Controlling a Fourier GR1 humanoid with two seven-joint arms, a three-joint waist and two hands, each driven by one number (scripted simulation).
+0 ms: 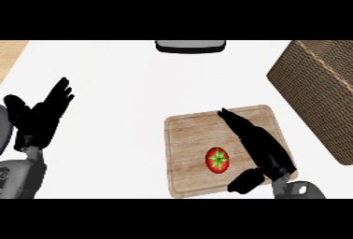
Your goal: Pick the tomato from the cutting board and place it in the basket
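Head view shows the tomato [218,159] lying on the cutting board [189,140] at lower right of the frame, the right hand [265,151] just beside it, fingers straight and released. At the left edge the left hand [41,116] rests open, and the basket [321,88] stands at upper right on the worktop [117,79].

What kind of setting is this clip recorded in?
Most likely a kitchen counter: a wooden cutting board with a tomato lies on a white counter top, and a woven basket stands at the right.
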